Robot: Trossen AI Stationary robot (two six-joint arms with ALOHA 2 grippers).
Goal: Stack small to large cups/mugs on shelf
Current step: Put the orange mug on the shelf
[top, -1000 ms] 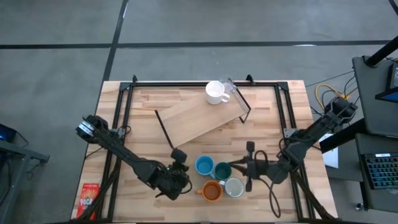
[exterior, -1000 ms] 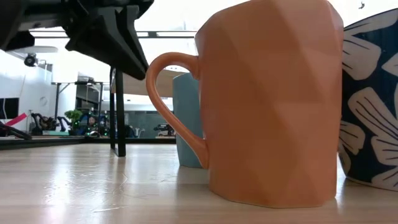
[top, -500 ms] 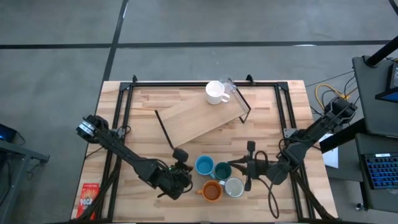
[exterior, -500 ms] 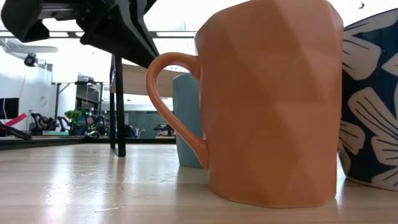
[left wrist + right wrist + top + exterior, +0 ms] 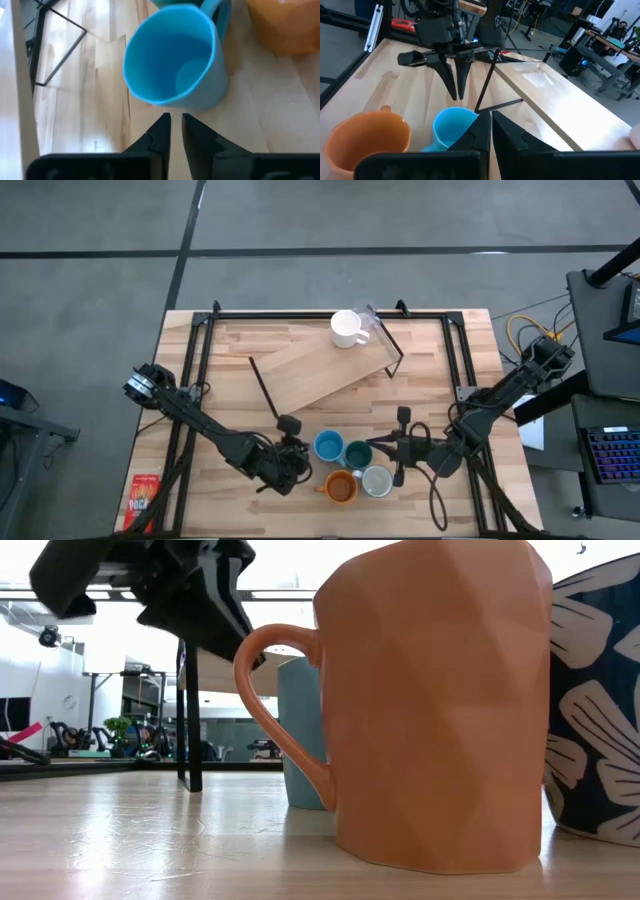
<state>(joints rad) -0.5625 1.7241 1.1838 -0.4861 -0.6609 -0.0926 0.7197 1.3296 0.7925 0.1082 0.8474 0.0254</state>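
Near the table's front stand a light blue mug (image 5: pixel 328 446), a dark teal mug (image 5: pixel 358 452), an orange mug (image 5: pixel 341 486) and a pale-inside mug (image 5: pixel 376 480), all upright on their bases. A white mug (image 5: pixel 346 328) stands on the far end of the shelf (image 5: pixel 320 372). My left gripper (image 5: pixel 176 120) slants down just left of the light blue mug (image 5: pixel 172 65). Its fingers stand a narrow gap apart and hold nothing. My right gripper (image 5: pixel 491 131) is shut and hovers at the cluster's right side, pointing toward the left gripper (image 5: pixel 455 92).
A clear glass (image 5: pixel 369 320) stands beside the white mug. The shelf lies askew on thin black wire legs (image 5: pixel 264 388). Black frame rails (image 5: pixel 200 370) run along the table's sides and far edge. A red packet (image 5: pixel 145 496) lies at the near left.
My left gripper has rolled a little about the line it points along while staying beside the light blue mug. In the low view its dark body now sits lower, closer to the orange mug's handle. The mugs have not moved.
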